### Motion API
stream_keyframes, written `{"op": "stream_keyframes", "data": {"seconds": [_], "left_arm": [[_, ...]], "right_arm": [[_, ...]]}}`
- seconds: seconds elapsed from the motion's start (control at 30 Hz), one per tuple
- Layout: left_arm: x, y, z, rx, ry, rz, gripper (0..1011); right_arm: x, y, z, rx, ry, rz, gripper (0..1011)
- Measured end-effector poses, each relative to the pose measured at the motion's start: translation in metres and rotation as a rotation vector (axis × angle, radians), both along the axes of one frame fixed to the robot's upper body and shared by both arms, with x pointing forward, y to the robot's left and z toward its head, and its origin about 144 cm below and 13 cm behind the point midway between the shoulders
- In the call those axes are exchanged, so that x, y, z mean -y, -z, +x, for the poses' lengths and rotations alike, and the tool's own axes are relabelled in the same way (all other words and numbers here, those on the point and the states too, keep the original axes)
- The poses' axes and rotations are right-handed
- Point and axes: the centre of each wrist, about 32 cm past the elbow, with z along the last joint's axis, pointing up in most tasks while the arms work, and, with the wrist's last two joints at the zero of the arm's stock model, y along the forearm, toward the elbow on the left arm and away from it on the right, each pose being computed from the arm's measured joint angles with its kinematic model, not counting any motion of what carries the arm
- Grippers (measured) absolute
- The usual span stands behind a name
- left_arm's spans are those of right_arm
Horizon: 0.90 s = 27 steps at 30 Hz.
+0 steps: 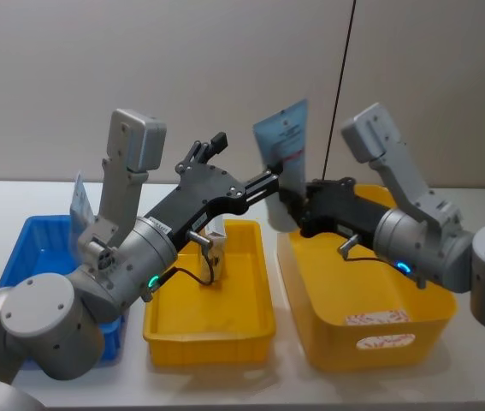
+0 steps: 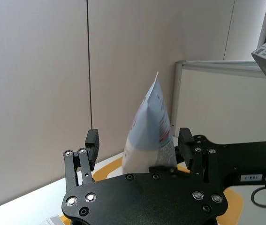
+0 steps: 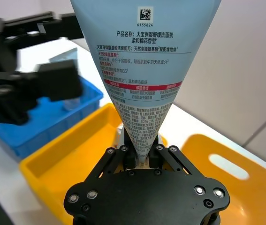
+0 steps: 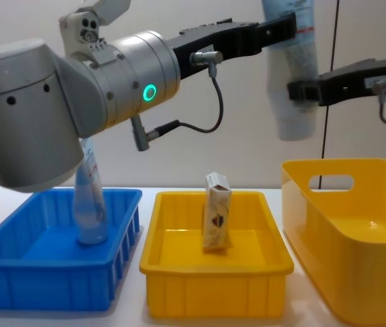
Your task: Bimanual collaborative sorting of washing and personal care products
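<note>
Two light-blue and white squeeze tubes with printed labels are counted: one raised in the air at centre right (image 1: 282, 137), one standing upright in the bin at far left (image 4: 89, 201). One small upright cardboard carton, white with an orange-red pattern and dark logo (image 4: 216, 220), stands in the centre bin. Three plastic bins are counted: one blue shallow bin at left (image 4: 15, 272), one yellow shallow tray at centre (image 4: 213, 289), one deeper yellow tub with a handle cut-out at right (image 4: 335, 225). Two grippers are counted: the left gripper (image 1: 269, 181) and the right gripper (image 1: 295, 204).
</note>
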Motion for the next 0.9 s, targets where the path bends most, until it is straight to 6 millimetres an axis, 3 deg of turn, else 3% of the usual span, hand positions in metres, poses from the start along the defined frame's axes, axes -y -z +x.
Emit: {"op": "stream_keyframes", "data": {"seconds": [0.6,0.77,0.9], "left_arm": [[0.000,0.000,0.000,0.000,0.000,0.000,1001],[0.000,0.000,0.000,0.000,0.000,0.000,1001],[0.000,0.000,0.000,0.000,0.000,0.000,1001]], "right_arm": [[0.022,0.008,-0.014,-0.020,0.276,0.018,124],[0.030,0.011,-0.017,-0.033,0.362,0.020,251],[0.037,0.013,-0.018,-0.042,0.425,0.021,428]]}}
